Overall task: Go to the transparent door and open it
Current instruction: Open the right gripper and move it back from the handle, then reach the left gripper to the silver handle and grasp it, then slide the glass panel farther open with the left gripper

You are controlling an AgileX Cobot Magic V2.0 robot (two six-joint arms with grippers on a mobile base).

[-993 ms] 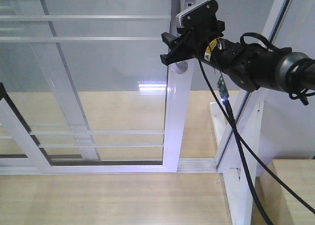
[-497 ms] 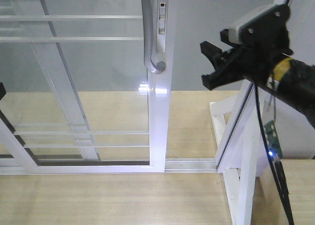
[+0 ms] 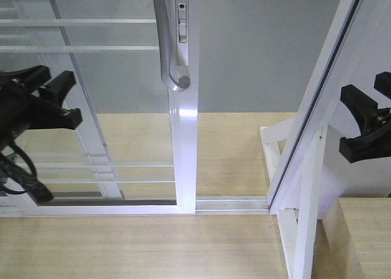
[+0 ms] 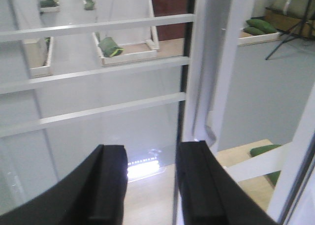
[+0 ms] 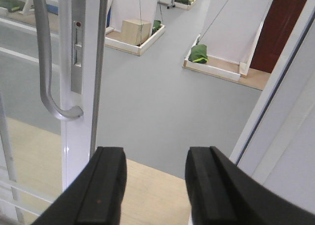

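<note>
Standing between the two grippers, the transparent door [image 3: 183, 151] is seen with an open gap beside its stile, touched by neither. The fingers [image 4: 106, 185] of the left gripper [image 3: 72, 97] are held apart before the barred glass. The fingers of the right gripper [image 3: 347, 123] are likewise spread and empty; the curved grey handle [image 5: 47, 77] is seen ahead, to their left, well apart.

Black left gripper [image 4: 150, 158], jaws apart, nothing between, facing the transparent door [image 4: 98, 67]. White horizontal bars [image 4: 93, 112] cross the glass, white stile [image 4: 201, 62] at right. Green bags [image 4: 109, 47] in trays [image 4: 129, 53] beyond.
</note>
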